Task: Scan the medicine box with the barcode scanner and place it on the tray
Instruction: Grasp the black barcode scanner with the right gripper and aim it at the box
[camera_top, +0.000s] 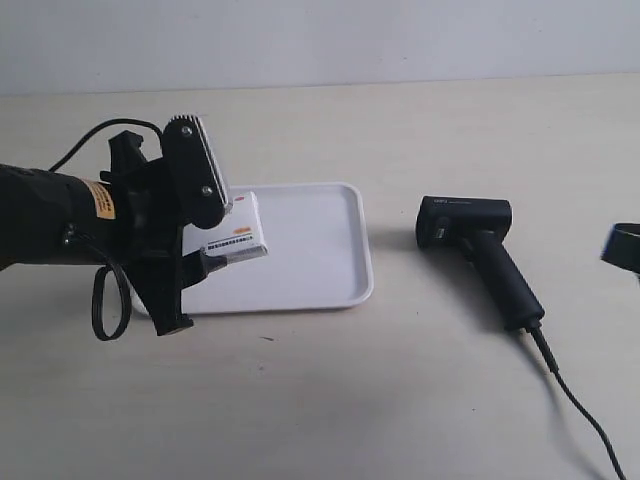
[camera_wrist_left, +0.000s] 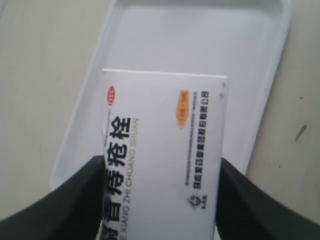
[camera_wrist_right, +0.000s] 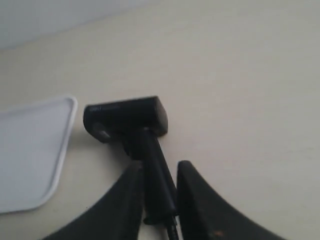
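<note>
The medicine box (camera_top: 238, 232), a white carton with black lettering and a barcode on its edge, hangs above the tray's (camera_top: 325, 255) near-left part. My left gripper (camera_top: 205, 238) is shut on it, which the left wrist view confirms: the box (camera_wrist_left: 165, 145) sits between both black fingers of the gripper (camera_wrist_left: 161, 167), with the tray (camera_wrist_left: 200, 40) beneath. The barcode scanner (camera_top: 480, 245) lies on the table beside the tray. Only a sliver of my right gripper (camera_top: 622, 245) shows at the frame edge, apart from the scanner. In the right wrist view this gripper (camera_wrist_right: 160, 167) is open, and the scanner (camera_wrist_right: 127, 115) shows beyond it with its handle in the gap.
The scanner's black cable (camera_top: 580, 410) trails from the handle toward the near right corner of the beige table. A cable loop (camera_top: 105, 305) hangs under the arm at the exterior view's left. The tray's corner (camera_wrist_right: 35, 155) shows in the right wrist view.
</note>
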